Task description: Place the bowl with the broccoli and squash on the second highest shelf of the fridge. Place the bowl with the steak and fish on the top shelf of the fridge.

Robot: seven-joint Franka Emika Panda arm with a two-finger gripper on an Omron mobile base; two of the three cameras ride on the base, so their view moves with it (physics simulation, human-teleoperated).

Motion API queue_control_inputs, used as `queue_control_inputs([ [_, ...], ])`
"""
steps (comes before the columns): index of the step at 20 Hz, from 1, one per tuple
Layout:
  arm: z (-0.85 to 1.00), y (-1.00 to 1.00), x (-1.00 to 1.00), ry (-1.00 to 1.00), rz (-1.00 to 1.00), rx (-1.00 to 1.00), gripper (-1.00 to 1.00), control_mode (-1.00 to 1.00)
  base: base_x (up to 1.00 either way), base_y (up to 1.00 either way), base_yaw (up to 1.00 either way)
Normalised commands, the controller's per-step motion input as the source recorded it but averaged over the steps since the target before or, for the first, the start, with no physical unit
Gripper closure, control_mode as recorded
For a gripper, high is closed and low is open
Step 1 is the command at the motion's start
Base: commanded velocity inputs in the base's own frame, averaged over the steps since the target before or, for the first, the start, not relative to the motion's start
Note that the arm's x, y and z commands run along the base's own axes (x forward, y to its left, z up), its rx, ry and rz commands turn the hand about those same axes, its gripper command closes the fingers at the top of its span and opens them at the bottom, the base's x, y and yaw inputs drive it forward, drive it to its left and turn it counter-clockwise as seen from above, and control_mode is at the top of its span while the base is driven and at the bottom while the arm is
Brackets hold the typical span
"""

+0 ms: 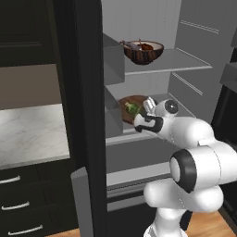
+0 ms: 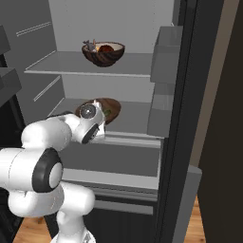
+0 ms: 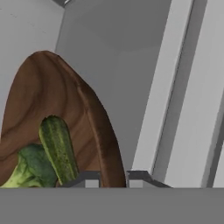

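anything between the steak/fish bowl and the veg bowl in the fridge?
Just the top shelf panel that the steak and fish bowl stands on; the broccoli and squash bowl sits a shelf below. Both base views show it.

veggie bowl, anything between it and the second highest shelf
Nothing visible. The brown wooden bowl with broccoli and squash is already inside the fridge, on or just above the flat grey second highest shelf. The gripper is shut on its rim. The steak and fish bowl sits apart on the top shelf.
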Motion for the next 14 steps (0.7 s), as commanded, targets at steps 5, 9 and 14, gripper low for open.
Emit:
queue_control_inputs([
  [5,-0.09,0.0,0.93,0.01,-0.01,-0.02,-1.0,-1.0,0.0,0.0,0.0],
  [9,0.07,0.03,0.21,0.0,-0.05,0.0,-1.0,-1.0,0.0,0.0,0.0],
  [14,0.84,0.0,-0.34,-0.02,-0.01,0.0,-1.0,-1.0,0.0,0.0,0.0],
])
